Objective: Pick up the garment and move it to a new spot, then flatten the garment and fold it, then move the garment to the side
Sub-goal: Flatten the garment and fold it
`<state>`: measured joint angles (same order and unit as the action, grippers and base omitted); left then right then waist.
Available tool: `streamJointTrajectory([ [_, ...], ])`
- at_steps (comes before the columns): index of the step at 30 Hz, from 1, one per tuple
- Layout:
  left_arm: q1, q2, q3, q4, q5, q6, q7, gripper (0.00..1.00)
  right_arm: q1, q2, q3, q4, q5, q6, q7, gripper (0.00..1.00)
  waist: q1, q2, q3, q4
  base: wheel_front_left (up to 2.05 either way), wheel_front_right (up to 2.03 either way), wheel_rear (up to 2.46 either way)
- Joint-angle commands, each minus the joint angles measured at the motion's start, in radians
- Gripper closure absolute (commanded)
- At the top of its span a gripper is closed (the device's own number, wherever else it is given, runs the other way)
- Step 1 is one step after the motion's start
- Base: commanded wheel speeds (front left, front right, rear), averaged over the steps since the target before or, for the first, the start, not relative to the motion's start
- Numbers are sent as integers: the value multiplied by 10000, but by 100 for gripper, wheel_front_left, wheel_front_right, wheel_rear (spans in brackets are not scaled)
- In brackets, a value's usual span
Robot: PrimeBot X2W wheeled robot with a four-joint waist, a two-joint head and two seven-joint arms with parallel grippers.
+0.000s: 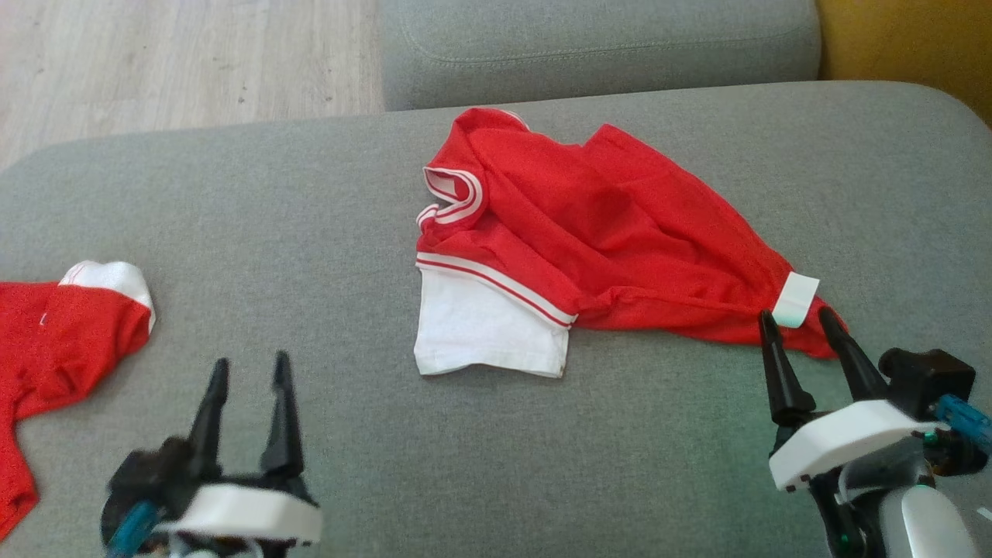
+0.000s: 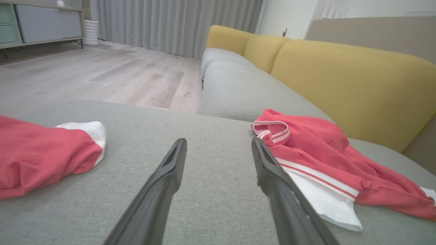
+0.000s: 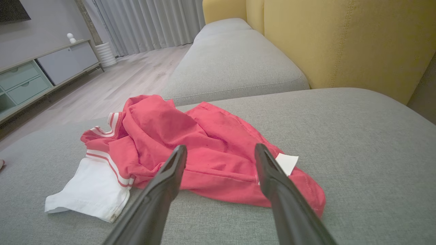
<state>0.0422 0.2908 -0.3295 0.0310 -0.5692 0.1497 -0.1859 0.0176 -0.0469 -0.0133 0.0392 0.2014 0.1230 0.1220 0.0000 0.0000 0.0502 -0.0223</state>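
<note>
The right gripper (image 1: 796, 312) stood open, its two dark fingers spread wide with nothing clamped between them. Its tips sat at the near right corner of the garment (image 1: 604, 217), one finger on each side of a white tag (image 1: 798, 298) at that hem. Whether the tips touched the cloth could not be told. In the right wrist view the fingers framed the red cloth left of that corner, with the tag just beside the right-hand finger. The left gripper (image 1: 252, 358) was likewise open and empty, poised over bare grey fabric and apart from any cloth.

The garment, a red shirt, lay crumpled near the middle of the grey seat cushion (image 1: 310, 217), bunched in loose folds rather than flat. A white section (image 1: 484, 329), edged with a red and white striped band, lay flat at its near left side, toward the robot. A striped opening (image 1: 453, 194) curled at its far left side; whether it was a collar or a cuff could not be told. A second red garment (image 1: 54, 341) with a white end lay at the cushion's left edge, well apart from the first and left of the left gripper.

Beyond the seat a second grey cushion (image 1: 597, 46) adjoined it, with a yellow backrest (image 1: 907, 39) on the right and a pale wooden floor (image 1: 155, 62) on the left. The left wrist view showed grey curtains (image 2: 170, 23) and a low cabinet (image 2: 41, 23) across the floor.
</note>
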Motion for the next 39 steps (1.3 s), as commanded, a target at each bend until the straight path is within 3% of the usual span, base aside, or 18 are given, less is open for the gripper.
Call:
streamJointTrajectory([
  [1,-719,129,240,-227,147,44,93,0,-283,-35,261,-440,41,77,-43,0,0,0,25,-8,0,0,0],
  [5,-1567,-133,-455,290,320,-97,932,0,-361,-34,376,-517,49,77,26,0,0,0,168,-63,0,0,0],
  [11,-2927,-974,-1315,1822,209,-342,2166,0,-541,-34,697,-538,81,77,120,0,0,0,475,-369,0,0,0],
  [16,-3434,-1409,-1530,3230,1,-215,2967,0,-714,-34,1003,-445,195,77,110,0,0,0,684,-806,0,0,0],
  [21,-3718,-1531,-1501,4145,-16,103,3248,0,-818,-34,1098,-372,279,77,21,0,0,0,916,-1176,0,0,0],
  [26,-4135,-1688,-1507,4753,-80,41,3139,0,-899,-34,1097,-270,288,77,-57,0,0,0,1162,-1397,0,0,0],
  [27,-4188,-1709,-1549,4850,-85,0,3171,21,-909,-34,1098,-253,288,77,-55,0,0,0,1189,-1410,0,0,0],
  [28,-4229,-1731,-1575,4917,-92,-35,3160,95,-917,-34,1100,-240,293,77,-57,0,0,0,1211,-1418,0,0,0],
  [29,-4240,-1761,-1588,4966,-123,-70,3141,100,-920,-34,1098,-224,296,77,-55,0,0,0,1226,-1422,0,0,0],
  [39,-3448,-1511,-1411,4110,-157,54,2256,100,-789,-34,-59,-230,262,77,258,0,0,0,1280,-1279,0,0,0],
])
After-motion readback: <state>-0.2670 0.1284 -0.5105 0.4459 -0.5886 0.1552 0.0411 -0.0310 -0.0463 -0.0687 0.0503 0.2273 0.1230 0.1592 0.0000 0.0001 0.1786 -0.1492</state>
